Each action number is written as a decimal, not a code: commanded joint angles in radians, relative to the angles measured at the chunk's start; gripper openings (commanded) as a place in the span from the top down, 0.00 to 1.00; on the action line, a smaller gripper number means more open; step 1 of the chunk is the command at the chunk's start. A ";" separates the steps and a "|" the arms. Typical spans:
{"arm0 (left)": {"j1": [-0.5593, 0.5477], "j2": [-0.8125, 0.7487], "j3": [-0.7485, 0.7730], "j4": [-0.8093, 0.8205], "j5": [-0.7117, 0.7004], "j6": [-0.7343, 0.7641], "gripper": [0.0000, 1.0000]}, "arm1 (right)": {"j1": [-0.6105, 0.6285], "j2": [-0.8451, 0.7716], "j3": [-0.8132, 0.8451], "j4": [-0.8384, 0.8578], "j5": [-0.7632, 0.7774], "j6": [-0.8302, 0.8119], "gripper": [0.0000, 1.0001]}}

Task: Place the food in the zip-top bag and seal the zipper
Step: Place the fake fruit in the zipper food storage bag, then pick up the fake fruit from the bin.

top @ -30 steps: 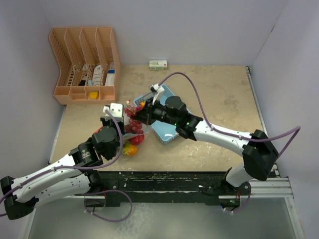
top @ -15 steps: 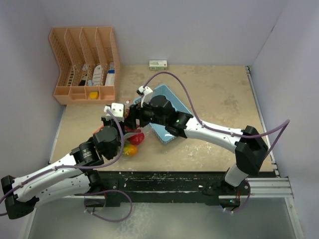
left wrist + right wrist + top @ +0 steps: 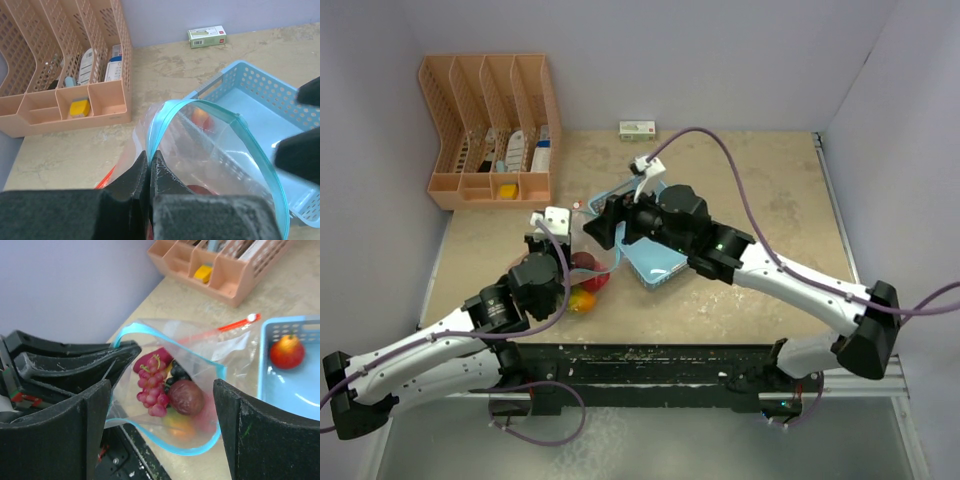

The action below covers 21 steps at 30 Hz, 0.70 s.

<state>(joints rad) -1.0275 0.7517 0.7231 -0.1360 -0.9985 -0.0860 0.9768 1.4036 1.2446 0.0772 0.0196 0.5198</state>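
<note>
**Surface and room.** Beige, mottled tabletop (image 3: 760, 200), closed in by plain lilac-grey walls (image 3: 720, 60) at the back and both sides.

**Surroundings.**
- Orange rack (image 3: 485, 130) at 10 o'clock, upright slots with small items in its low front trays.
- Small box (image 3: 637, 129), green and white, at 12 o'clock against the back wall.
- Blue basket (image 3: 260, 100) near the centre. One red-orange fruit (image 3: 287, 351) lies in it.

**Task items.**
- The zip-top bag (image 3: 150, 335) is just at 9 o'clock of the basket, mouth held wide, zipper unsealed.
- Most of the food is inside it: pink grapes (image 3: 152, 385), a maroon sweet potato (image 3: 186, 396), and darker and orange pieces beneath.

**Hands.**
- Left hand (image 3: 149, 165): fingers pressed together on the bag's teal rim.
- Right hand (image 3: 160, 387): fingers spread wide over the bag's mouth, holding nothing. Its arm crosses above the basket and hides part of it from the top view.

**Change since a second ago.** The right hand was closed at the bag's mouth. Now it is open and drawn back toward 3 o'clock, while the left hand's grip is unchanged.
</note>
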 commanded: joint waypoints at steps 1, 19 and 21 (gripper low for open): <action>0.003 -0.024 0.051 0.044 -0.005 0.002 1.00 | -0.036 -0.042 0.026 -0.113 0.191 0.003 0.15; 0.003 -0.142 0.068 0.033 -0.122 0.081 1.00 | -0.277 0.564 0.467 -0.307 0.063 -0.023 0.13; 0.004 -0.156 0.068 0.036 -0.132 0.099 1.00 | -0.277 0.604 0.489 -0.294 0.043 -0.036 0.13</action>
<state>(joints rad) -1.0275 0.6220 0.7483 -0.1413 -1.0882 -0.0299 0.7120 1.9717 1.6508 -0.2310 0.1287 0.5190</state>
